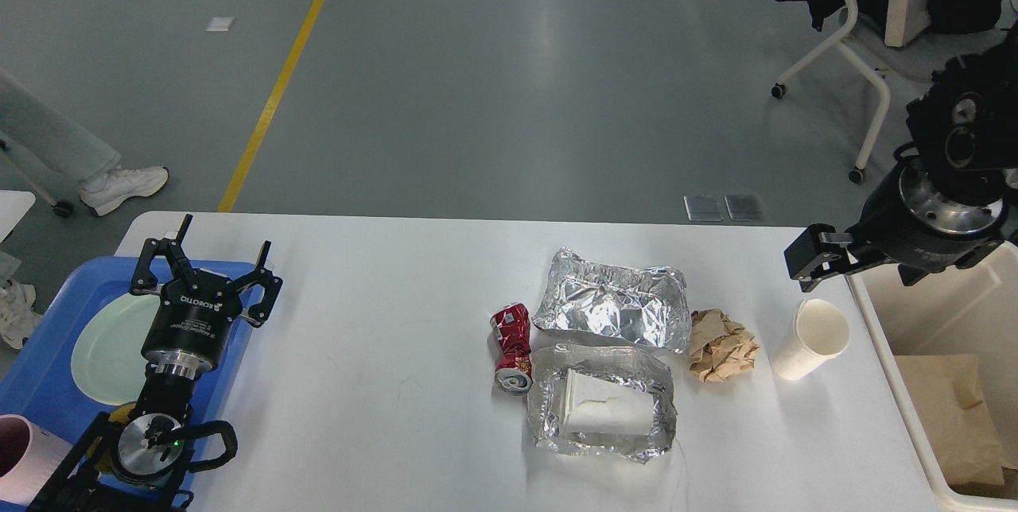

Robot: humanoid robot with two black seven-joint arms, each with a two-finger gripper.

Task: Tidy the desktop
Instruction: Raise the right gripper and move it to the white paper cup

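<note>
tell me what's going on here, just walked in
A two-armed robot is clearing rubbish off the white desktop. Neither arm holds anything. The left gripper hovers open over the blue tray. The right gripper hangs above the paper cup beside the cream bin; its jaws are too dark to read. A crushed red can, two foil trays and crumpled brown paper wait mid-table.

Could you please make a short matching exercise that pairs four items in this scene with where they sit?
Things:
1. crushed red can
2. crumpled brown paper
3. white paper cup
4. pale green plate

Places:
A. in the blue tray
B. nearest the cream bin, on the desktop
C. left of both foil containers
D. between the upper foil container and the paper cup

Pairs: 1-C, 2-D, 3-B, 4-A
</note>
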